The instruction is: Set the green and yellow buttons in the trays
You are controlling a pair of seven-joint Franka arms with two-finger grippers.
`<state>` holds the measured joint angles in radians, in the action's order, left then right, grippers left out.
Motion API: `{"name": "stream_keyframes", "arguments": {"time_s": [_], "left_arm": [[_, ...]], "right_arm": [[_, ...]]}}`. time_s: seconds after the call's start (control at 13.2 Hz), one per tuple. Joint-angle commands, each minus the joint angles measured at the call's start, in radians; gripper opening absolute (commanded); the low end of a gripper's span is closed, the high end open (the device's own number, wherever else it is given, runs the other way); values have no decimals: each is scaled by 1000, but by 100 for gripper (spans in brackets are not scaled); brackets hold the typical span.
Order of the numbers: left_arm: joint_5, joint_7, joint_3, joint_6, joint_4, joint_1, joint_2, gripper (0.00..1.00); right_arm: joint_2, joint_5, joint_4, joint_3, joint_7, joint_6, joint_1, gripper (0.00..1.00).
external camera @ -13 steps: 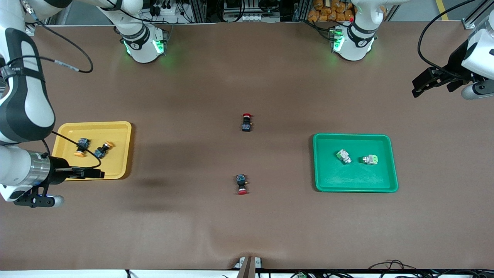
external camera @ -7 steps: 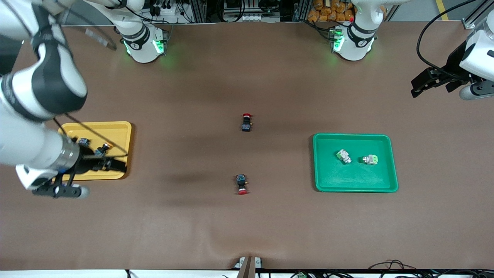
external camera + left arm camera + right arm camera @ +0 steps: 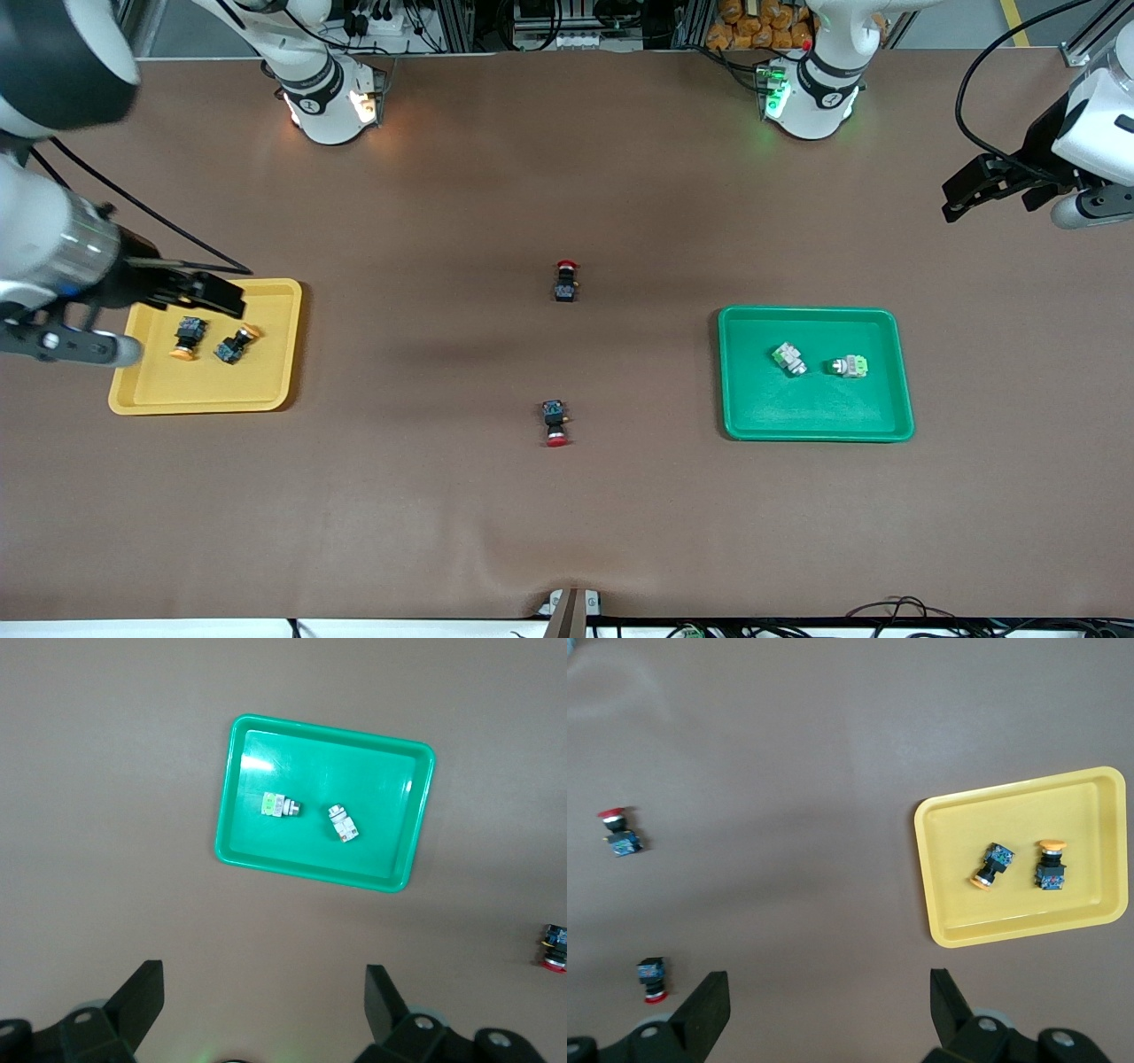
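Yellow buttons (image 3: pixel 213 341) lie in yellow tray (image 3: pixel 266 390), green buttons (image 3: pixel 819 361) in green tray (image 3: pixel 815 425). Right end effector (image 3: pixel 213 297) hovers over yellow tray's edge, wide open, empty. Left end effector (image 3: pixel 961 199) raised at tabletop (image 3: pixel 567 514) end, open, empty.

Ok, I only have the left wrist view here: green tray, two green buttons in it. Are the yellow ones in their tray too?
Observer: Yes, both yellow buttons lie in the yellow tray, toward the right arm's end of the table.
Operator: Is the right gripper holding anything?
Observer: No. The right gripper is open and empty, over the edge of the yellow tray that lies farthest from the front camera.
Operator: I see one red-capped switch at the edge of my view. Any more?
Observer: Two in all, both on the bare table between the trays: one red-capped switch farther from the front camera, the other red-capped switch nearer to it.
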<state>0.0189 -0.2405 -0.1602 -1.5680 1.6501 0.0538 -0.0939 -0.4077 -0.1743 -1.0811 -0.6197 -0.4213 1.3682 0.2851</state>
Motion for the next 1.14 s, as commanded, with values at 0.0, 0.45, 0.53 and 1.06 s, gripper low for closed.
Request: {"name": "stream_keyframes", "arguments": {"time_s": [0.0, 0.45, 0.53, 1.06], "left_arm": [[-20, 20, -2, -1, 36, 9, -38, 100], [-20, 20, -2, -1, 36, 9, -38, 100], [-20, 20, -2, -1, 36, 9, -38, 100], [-20, 20, -2, -1, 37, 9, -38, 100]], "right_arm": [[30, 30, -8, -6, -4, -8, 17, 100], [26, 26, -8, 4, -2, -23, 20, 100], [26, 21, -8, 11, 4, -24, 11, 100], [90, 39, -13, 432, 461, -34, -213, 100]]}}
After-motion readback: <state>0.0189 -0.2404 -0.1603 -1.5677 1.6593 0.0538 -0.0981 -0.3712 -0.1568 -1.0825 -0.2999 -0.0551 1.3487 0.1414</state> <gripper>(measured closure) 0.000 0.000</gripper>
